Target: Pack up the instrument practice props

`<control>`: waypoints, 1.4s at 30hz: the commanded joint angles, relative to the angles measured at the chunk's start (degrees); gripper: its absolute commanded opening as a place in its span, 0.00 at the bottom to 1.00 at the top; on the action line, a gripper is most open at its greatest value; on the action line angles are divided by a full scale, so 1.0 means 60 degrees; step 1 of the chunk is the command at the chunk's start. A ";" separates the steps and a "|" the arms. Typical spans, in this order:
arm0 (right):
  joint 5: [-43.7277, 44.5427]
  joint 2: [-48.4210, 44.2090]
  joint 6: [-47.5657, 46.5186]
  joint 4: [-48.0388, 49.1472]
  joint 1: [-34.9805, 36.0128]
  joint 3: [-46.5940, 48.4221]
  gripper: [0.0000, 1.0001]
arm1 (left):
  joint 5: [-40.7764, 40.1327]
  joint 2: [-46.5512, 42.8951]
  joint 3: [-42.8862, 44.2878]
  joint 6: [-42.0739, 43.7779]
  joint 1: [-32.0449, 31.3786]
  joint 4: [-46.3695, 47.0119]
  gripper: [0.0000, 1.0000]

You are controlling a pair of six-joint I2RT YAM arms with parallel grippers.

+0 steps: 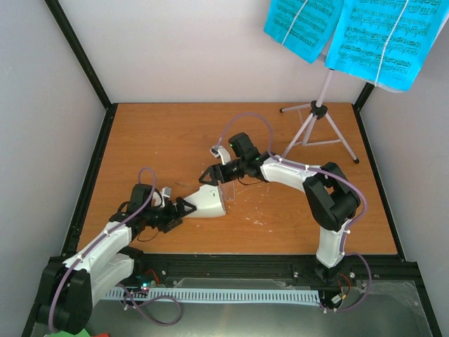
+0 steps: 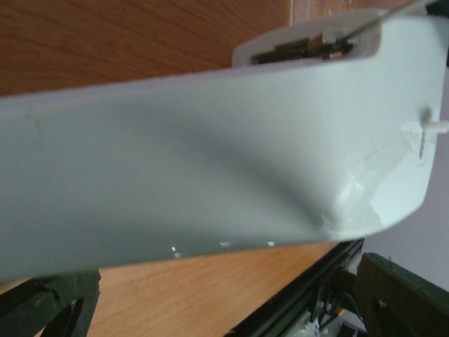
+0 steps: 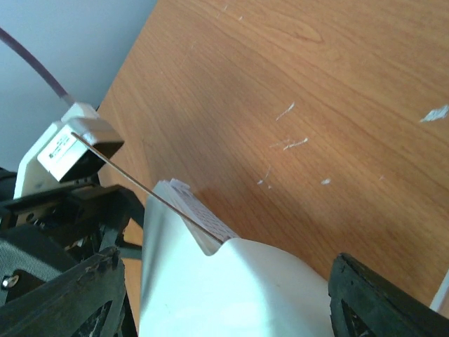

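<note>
The white pyramid-shaped metronome (image 1: 209,200) lies on its side mid-table, its wide base toward the right. Its thin pendulum rod (image 3: 147,188) sticks out. My left gripper (image 1: 182,209) is open at the narrow end; in the left wrist view the white body (image 2: 210,154) fills the frame just past the spread fingers. My right gripper (image 1: 210,173) is open, straddling the white body (image 3: 231,295), with a gap showing at the left finger. The pale lilac music stand (image 1: 316,123) stands at the back right and carries cyan sheet-music pages (image 1: 382,38).
A black frame rail (image 1: 231,270) runs along the table's near edge. Grey walls close the left, back and right sides. The stand's tripod legs (image 1: 340,144) spread over the back right corner. Small white scuffs (image 3: 287,144) mark the wood.
</note>
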 commanded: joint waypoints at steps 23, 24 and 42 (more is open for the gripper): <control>0.3412 -0.6845 0.1949 0.0309 0.0663 -0.5376 0.97 | -0.1341 0.4012 0.3588 0.2594 0.0000 0.2091 1.00; 0.3729 -0.7088 0.1996 0.0177 0.0663 -0.5384 0.97 | -0.1569 0.3985 0.3681 0.2673 0.0000 0.1757 1.00; 0.4710 -0.8045 0.3200 0.1208 0.0663 -0.6402 0.99 | -0.0736 0.5849 0.4516 0.2676 -0.0028 0.1582 0.99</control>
